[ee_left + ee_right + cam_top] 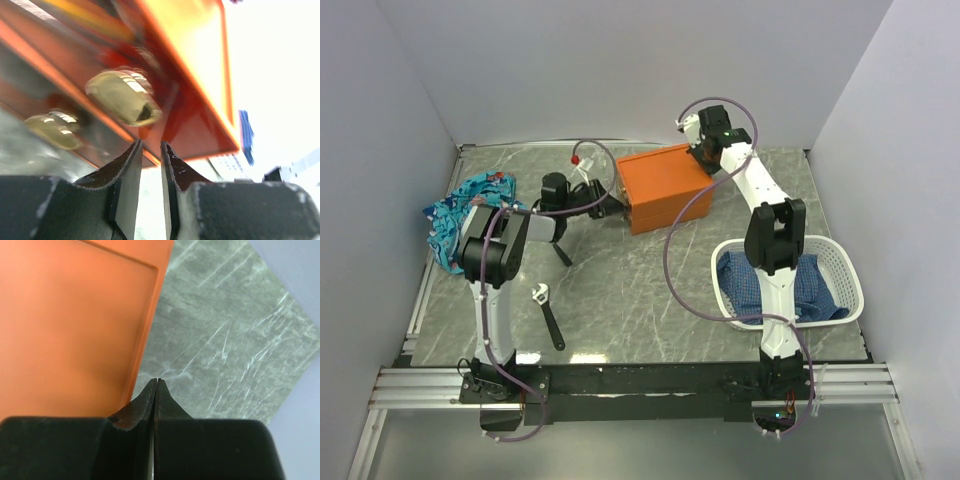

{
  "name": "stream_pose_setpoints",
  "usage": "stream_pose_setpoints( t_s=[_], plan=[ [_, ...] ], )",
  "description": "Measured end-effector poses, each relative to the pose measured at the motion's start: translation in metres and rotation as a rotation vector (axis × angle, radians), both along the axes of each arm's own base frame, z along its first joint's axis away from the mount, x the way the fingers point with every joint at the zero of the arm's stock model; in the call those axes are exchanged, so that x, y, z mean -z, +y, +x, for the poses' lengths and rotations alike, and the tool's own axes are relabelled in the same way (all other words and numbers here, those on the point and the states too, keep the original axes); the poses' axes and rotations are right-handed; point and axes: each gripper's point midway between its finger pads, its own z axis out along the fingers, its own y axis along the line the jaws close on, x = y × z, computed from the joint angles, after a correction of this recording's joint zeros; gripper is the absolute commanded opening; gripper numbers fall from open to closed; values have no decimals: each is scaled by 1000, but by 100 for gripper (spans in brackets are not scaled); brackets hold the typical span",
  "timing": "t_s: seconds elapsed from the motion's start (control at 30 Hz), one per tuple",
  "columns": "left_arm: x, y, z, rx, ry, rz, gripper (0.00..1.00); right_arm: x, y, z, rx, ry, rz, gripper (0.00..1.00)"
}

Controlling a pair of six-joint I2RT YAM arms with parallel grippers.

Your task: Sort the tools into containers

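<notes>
The orange box (665, 185) stands at the middle back of the table. My left gripper (612, 207) is at its left end. In the left wrist view its jaws (150, 144) stand a narrow gap apart with nothing between them, tips right at the box's lower orange edge (200, 100), below two shiny brass-coloured fittings (125, 97). My right gripper (703, 152) is at the box's far right corner, shut and empty (156, 380), just beside the box's top (70, 325). A black-handled silver wrench (548, 315) lies on the table near my left arm's base.
A blue patterned cloth (470, 215) is heaped at the left wall. A white basket (840, 275) holding a blue cloth stands at the right. A slim dark object (561, 253) lies under my left arm; I cannot tell what it is. Walls close in three sides.
</notes>
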Motion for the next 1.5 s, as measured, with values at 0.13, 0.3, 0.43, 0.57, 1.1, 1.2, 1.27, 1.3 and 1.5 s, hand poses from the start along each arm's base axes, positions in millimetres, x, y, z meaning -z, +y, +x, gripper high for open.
stream_pose_setpoints(
  t_s=[0.13,0.3,0.43,0.57,1.1,1.2,1.27,1.3,1.5],
  plan=[
    [-2,-19,-44,84,-8,11,28,-8,11,-2,-52,-18,-19,0],
    [-1,-50,-100,231,-17,32,28,-20,37,-2,-118,-61,-23,0],
    [-8,-62,-120,295,-42,47,30,-29,53,0,-150,-104,-23,0],
    [-11,-51,-126,321,-46,110,41,-25,57,-4,-157,-94,-22,0],
    [-5,111,-187,449,-9,486,59,-9,63,-26,-138,-11,-29,53],
    [0,129,-193,370,38,554,60,-10,59,-24,-116,-19,-42,66],
    [-2,140,-184,276,46,623,60,-12,53,-22,-90,-33,-64,67],
    [-3,145,-176,210,63,657,60,-13,51,-21,-79,-37,-70,67],
    [19,171,-125,-108,305,767,58,-16,38,-18,-26,-56,-110,68]
  ],
)
